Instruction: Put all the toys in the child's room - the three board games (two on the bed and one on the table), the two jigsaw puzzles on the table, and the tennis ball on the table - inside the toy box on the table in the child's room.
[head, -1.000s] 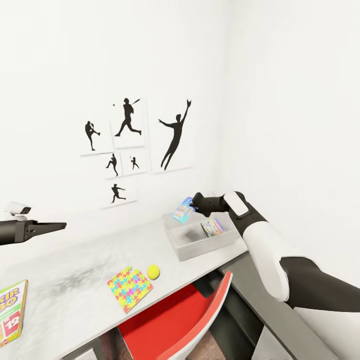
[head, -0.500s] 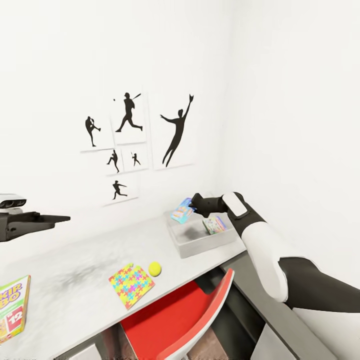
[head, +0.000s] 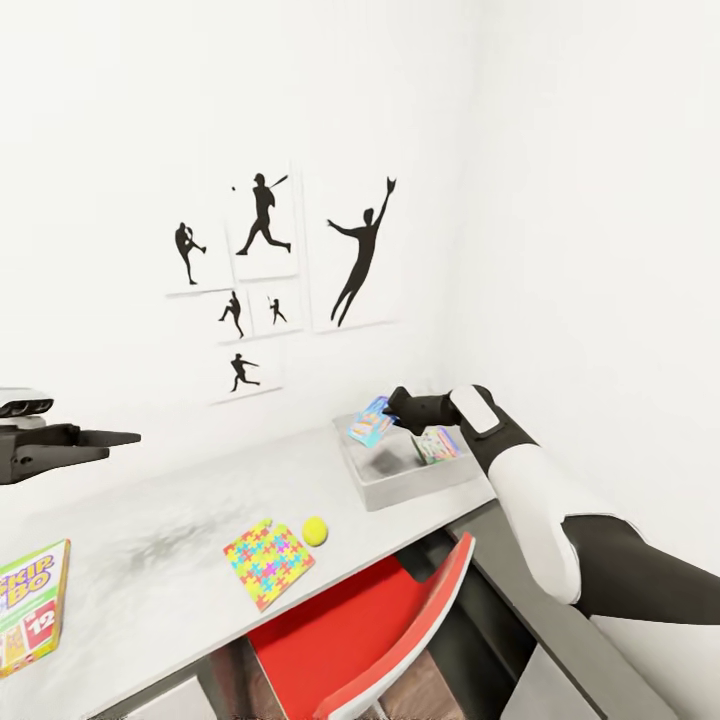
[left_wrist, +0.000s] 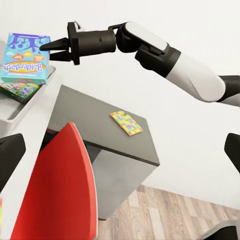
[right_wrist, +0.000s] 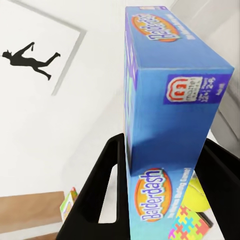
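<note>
My right gripper (head: 392, 410) is shut on the light blue board game (head: 368, 424), holding it tilted above the left end of the grey toy box (head: 400, 488) at the table's far right. In the left wrist view the same game (left_wrist: 25, 57) hangs from the right gripper (left_wrist: 50, 47) over the toy box (left_wrist: 15, 112). Another colourful flat box (head: 437, 444) leans inside the bin. A jigsaw puzzle (head: 267, 561) and the tennis ball (head: 315, 530) lie on the white table (head: 150, 590). The green-topped board game (head: 30, 605) lies at the table's left. My left gripper (head: 120, 437) hovers open above the table.
A red chair (head: 380, 640) is tucked under the table's front edge. Right of the table stands a lower dark grey-topped cabinet (left_wrist: 100, 135) with a second jigsaw puzzle (left_wrist: 126, 123) on it. Athlete silhouette pictures (head: 270, 270) hang on the white wall behind.
The head view has shifted a little. The left gripper has risen slightly. The right gripper still holds the blue game over the toy box.
</note>
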